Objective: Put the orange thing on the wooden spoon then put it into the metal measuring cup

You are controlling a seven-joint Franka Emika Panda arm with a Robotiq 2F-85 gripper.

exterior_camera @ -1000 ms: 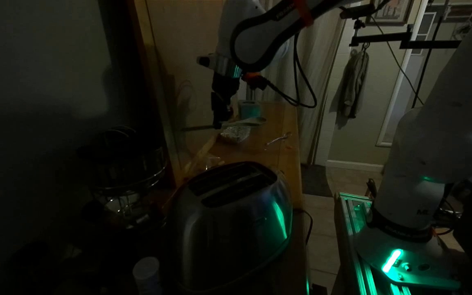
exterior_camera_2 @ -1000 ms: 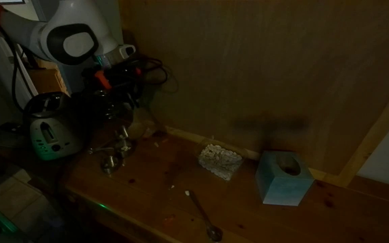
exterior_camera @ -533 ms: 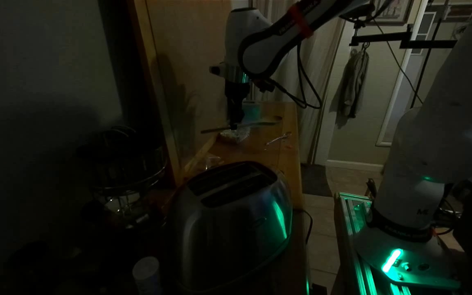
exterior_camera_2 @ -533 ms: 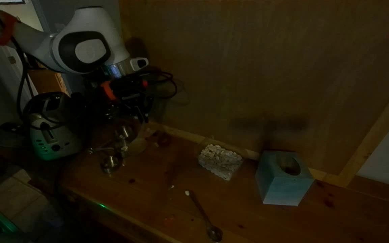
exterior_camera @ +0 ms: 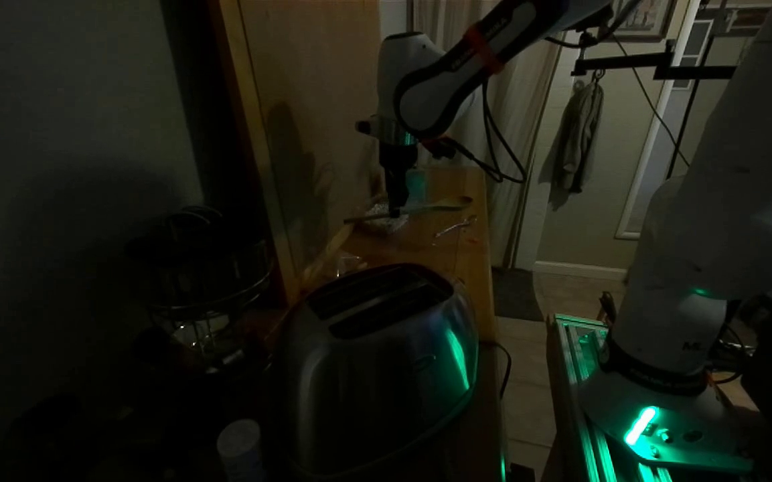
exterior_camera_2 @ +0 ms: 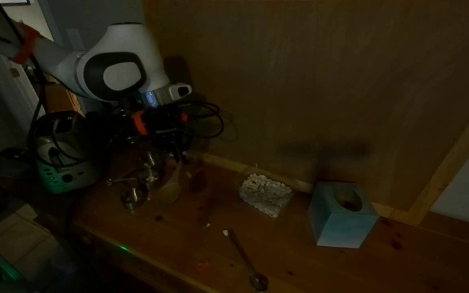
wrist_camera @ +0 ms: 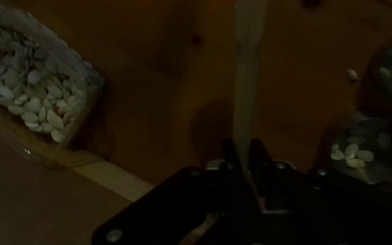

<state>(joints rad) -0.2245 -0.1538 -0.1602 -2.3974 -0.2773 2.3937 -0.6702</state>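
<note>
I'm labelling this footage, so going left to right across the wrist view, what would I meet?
Clear container of pale seeds, wooden spoon (only its handle shows here), cup holding a few pale seeds.

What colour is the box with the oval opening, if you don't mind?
The box is pale blue-green, seen best in an exterior view.

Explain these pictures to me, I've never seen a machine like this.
It's a robot arm. Two pictures come from cameras standing apart from it; the third comes from a camera on its wrist, looking down past its jaws, which grip the handle of a wooden spoon. On the wooden surface rest metal measuring cups, a clear container of pale seeds, a blue box, another spoon and a small orange piece. A toaster stands nearby. It is dim, so fine details are lost.
</note>
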